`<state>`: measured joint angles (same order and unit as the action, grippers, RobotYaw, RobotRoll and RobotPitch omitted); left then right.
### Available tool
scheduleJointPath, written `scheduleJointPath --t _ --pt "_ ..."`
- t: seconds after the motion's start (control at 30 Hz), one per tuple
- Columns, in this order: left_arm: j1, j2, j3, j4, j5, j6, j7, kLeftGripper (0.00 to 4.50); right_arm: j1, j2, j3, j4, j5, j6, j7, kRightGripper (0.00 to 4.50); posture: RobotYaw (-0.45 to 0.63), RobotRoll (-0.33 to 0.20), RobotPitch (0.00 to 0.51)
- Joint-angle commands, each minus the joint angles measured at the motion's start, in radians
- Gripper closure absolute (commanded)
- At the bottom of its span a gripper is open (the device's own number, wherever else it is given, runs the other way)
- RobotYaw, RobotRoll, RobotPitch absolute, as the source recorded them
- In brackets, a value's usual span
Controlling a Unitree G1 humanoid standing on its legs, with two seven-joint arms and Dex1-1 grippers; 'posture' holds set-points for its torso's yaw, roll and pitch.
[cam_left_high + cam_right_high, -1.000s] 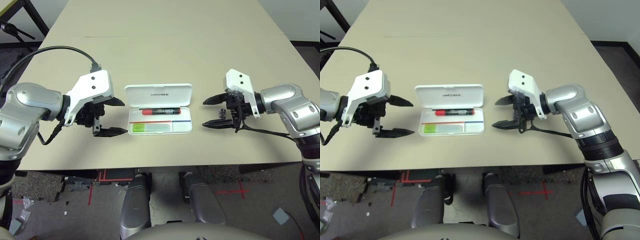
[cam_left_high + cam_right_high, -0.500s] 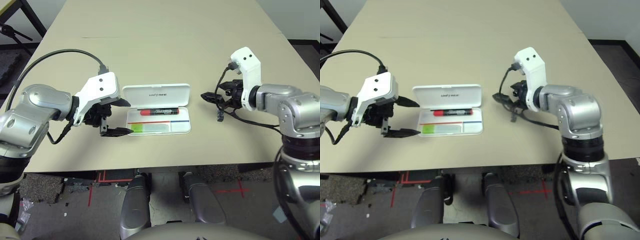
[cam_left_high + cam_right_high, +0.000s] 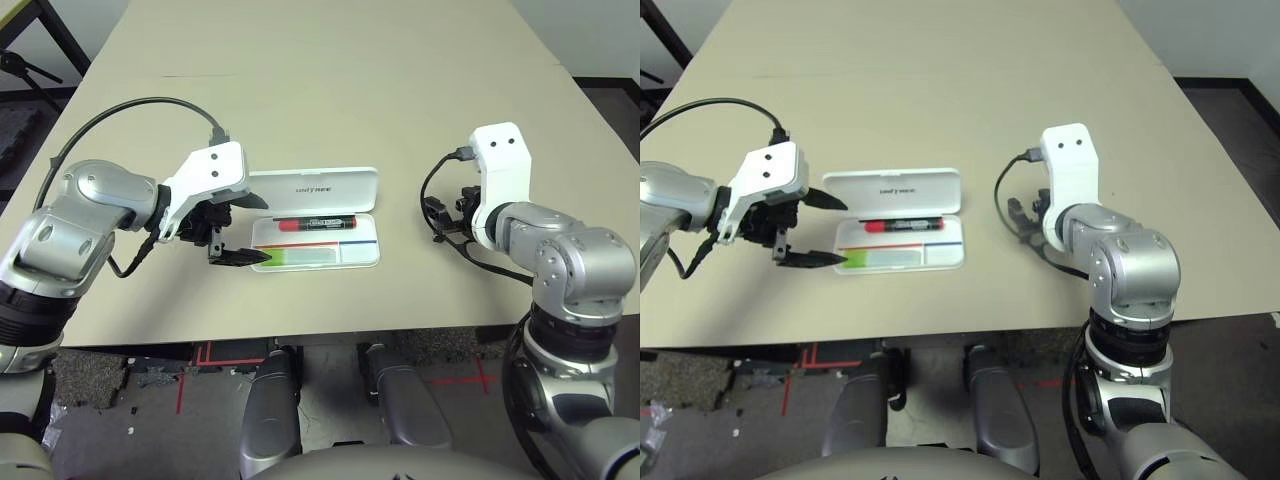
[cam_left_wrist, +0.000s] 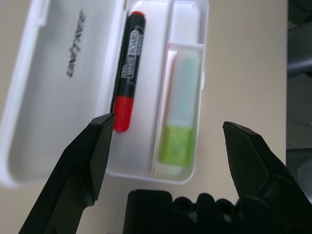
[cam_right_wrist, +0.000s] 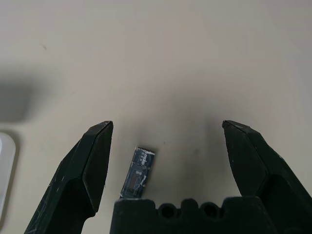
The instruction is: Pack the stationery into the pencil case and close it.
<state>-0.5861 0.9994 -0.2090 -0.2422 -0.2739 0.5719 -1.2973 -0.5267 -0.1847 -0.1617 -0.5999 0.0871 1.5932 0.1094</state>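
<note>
Beige worktop: marker and highlighter are packed; the small dark block and closing the case remain; each end effector has its fingers apart, empty

A beige table was seen stretching across most of the frame. At the upper left, beyond its edge, a dark stand was seen beside a dark table-leg frame. Along the bottom, grey flooring was marked with red tape, and clear plastic scraps were scattered at the lower left.
</note>
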Motion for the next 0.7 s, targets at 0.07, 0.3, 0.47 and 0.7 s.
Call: scheduleJointPath --t 0.07,0.3,0.47,0.7 --pt "-0.027 -0.009 -0.024 0.026 0.017 -0.021 -0.025 0.02 0.064 0.069 -0.021 -0.06 0.0 0.021 -0.043 0.0 -0.23 0.0 0.217" --pt "-0.027 -0.009 -0.029 0.022 0.021 -0.021 -0.036 0.02 0.134 0.107 -0.022 -0.089 0.023 0.021 -0.051 0.0 -0.23 0.0 0.23" --pt "-0.014 -0.005 -0.025 0.002 0.018 -0.008 -0.033 0.02 0.151 0.119 -0.024 -0.069 0.033 0.021 -0.054 0.0 -0.21 0.0 0.238" --pt "0.008 0.007 -0.014 -0.025 0.014 0.012 -0.027 0.02 0.141 0.109 -0.021 -0.036 0.053 0.021 -0.045 0.0 -0.19 0.0 0.243"
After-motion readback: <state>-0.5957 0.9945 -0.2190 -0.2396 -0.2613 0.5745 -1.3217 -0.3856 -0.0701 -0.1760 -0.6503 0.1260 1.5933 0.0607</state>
